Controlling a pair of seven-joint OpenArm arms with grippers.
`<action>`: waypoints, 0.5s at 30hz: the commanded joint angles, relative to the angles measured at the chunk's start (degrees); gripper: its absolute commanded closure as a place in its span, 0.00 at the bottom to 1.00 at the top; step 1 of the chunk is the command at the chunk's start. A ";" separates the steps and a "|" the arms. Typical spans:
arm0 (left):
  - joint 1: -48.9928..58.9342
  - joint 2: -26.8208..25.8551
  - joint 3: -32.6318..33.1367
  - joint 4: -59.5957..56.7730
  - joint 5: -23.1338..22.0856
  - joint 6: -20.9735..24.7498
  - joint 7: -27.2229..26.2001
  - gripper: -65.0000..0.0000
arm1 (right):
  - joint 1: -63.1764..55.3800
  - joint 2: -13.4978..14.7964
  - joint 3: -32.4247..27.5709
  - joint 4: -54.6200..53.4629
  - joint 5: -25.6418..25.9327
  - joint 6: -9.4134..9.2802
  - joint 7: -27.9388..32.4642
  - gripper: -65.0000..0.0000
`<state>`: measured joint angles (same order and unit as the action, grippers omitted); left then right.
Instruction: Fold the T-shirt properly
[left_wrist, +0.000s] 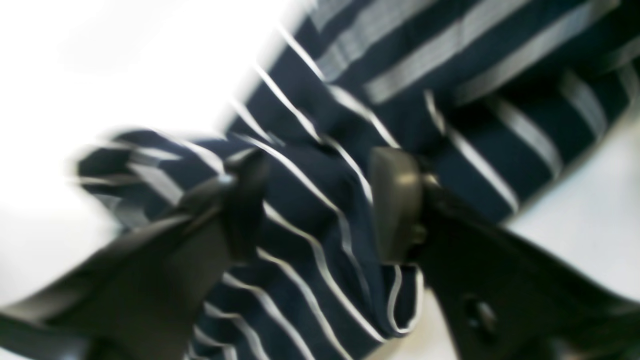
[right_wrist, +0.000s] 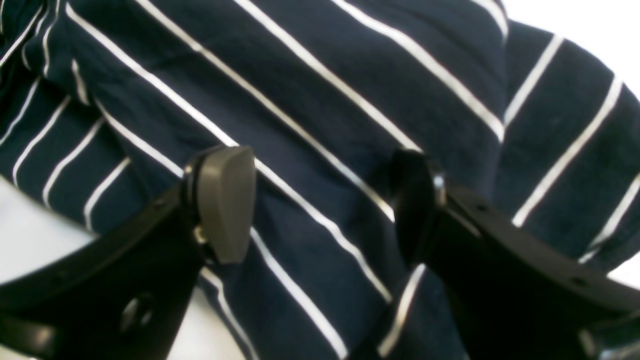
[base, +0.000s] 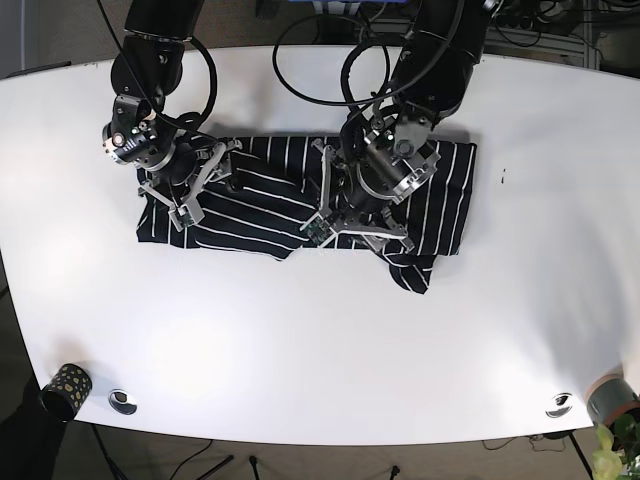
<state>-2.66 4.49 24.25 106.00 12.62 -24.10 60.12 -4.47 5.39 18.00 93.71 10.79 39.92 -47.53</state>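
The T-shirt lies lengthwise across the tabletop, with the open left hand and open right hand above the cloth, the left near its middle and the right near one end.

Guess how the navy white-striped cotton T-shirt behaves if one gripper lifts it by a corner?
The navy white-striped cotton T-shirt looks floppy: it already lies creased and bunched on the white table, so a lifted corner would likely drape, not hold shape. Probably light, as thin folds show between the left gripper fingers. Unlikely to slip much; the weave looks matte.
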 joint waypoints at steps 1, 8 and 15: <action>-0.82 0.39 -0.38 4.38 -0.09 0.14 -1.00 0.40 | 0.82 0.55 0.15 1.01 0.77 0.08 1.24 0.39; -2.05 0.30 -11.20 4.38 -0.09 0.14 -1.17 0.39 | 0.82 0.55 0.15 1.01 0.77 0.08 1.24 0.39; -5.56 0.21 -20.51 1.30 -0.18 0.14 -1.17 0.39 | 0.82 0.55 0.15 1.01 0.86 0.08 1.24 0.39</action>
<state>-6.46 4.54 5.08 108.14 12.21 -24.12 59.79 -4.49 5.43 18.02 93.71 10.68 39.90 -47.57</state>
